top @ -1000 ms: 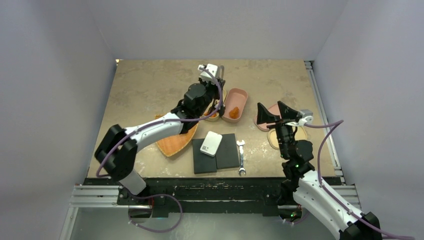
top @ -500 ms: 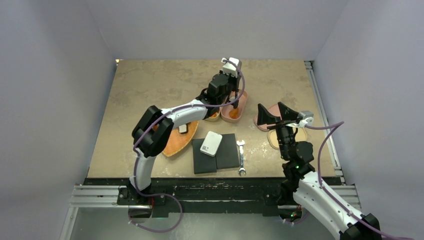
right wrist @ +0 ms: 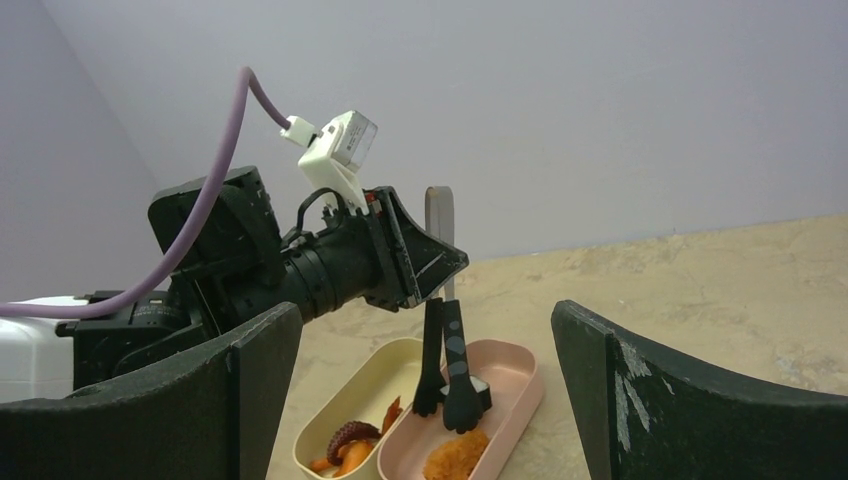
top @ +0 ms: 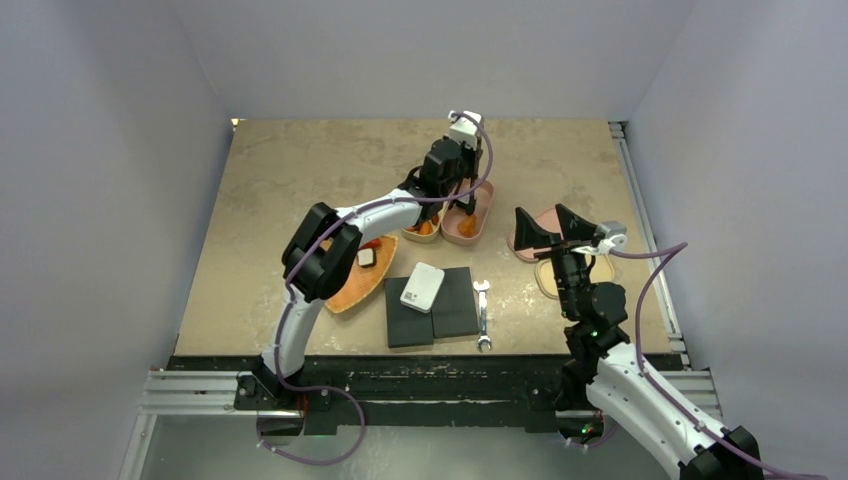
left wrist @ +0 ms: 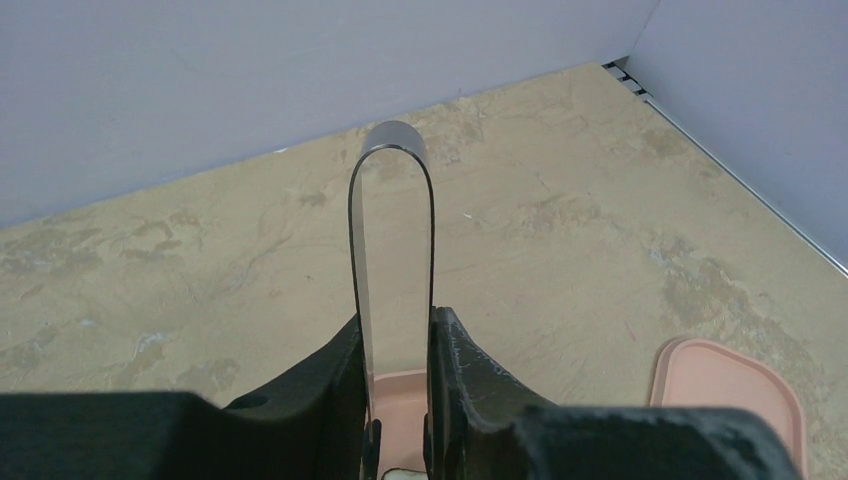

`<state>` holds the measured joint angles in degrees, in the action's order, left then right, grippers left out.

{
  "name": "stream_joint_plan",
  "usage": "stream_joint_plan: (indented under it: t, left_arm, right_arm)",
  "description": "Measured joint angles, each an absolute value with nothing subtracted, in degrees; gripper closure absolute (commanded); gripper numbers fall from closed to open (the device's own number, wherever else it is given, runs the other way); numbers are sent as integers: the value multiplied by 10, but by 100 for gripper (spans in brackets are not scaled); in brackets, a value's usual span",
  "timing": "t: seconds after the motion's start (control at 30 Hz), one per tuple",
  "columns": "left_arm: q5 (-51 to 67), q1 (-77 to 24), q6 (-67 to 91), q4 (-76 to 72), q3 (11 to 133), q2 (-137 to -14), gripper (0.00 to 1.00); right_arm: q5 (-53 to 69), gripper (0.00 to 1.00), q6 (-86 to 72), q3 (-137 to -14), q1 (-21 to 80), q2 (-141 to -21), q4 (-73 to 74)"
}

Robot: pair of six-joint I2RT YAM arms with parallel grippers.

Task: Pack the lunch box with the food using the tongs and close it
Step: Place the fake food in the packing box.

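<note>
My left gripper [top: 453, 188] is shut on the slim dark tongs [left wrist: 392, 230], whose loop end sticks up between its fingers [left wrist: 470, 385]. In the right wrist view the tongs' black tips [right wrist: 447, 390] hang in the pink lunch box [right wrist: 505, 375] and pinch a black-and-white piece of food [right wrist: 479, 391]. An orange fried piece [right wrist: 455, 455] lies in the same box. The cream lunch box [right wrist: 375, 385] beside it holds red and orange pieces [right wrist: 350, 445]. My right gripper [right wrist: 425, 315] stands open and empty, to the right of the boxes [top: 470, 215].
A wooden plate [top: 345, 290] at the left carries a black-and-white piece [top: 367, 258] and a red one. Two black pads [top: 450, 305] with a small white box [top: 422, 287] lie in front, a silver wrench [top: 482, 315] beside them. Pink and cream lids [top: 552, 280] lie under my right gripper.
My left arm has swung to the right with the tongs, from over the cream box to over the pink box. The right arm has not moved.
</note>
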<state>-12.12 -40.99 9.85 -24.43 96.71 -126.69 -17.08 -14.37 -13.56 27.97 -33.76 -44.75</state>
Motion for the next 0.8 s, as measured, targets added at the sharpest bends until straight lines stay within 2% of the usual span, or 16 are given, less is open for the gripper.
stream_joint_plan:
  t: [0.13, 0.33, 0.8]
  left_arm:
    - [-116, -409, 95, -243, 972, -1267, 69]
    - [-108, -409, 92, -243, 974, -1267, 67]
    - [-105, -409, 90, -227, 974, -1255, 77]
  right_arm:
    - [-171, 1, -144, -136, 280, -343, -450]
    - [-171, 1, -144, -136, 280, -345, -450]
    - [-171, 1, -144, -136, 280, -343, -450]
